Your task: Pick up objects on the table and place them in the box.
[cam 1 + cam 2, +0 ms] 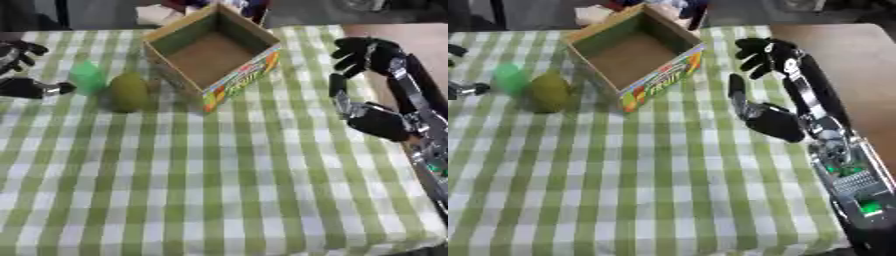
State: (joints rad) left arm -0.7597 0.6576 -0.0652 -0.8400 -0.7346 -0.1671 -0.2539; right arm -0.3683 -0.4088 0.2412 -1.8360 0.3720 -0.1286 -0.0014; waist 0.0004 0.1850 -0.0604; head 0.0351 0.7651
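Olive-green rounded object (128, 91) lying on the checked worktop (219, 190), just left of the box and touching a bright green object (87, 76) on its far left side. Open cardboard box (213, 50) standing near the far edge, nothing visible inside. Left hand (19, 70) at the left edge, beside the bright green object, fingers spread and holding nothing. Right hand (767, 87) raised right of the box, fingers relaxed and apart, likewise holding nothing.
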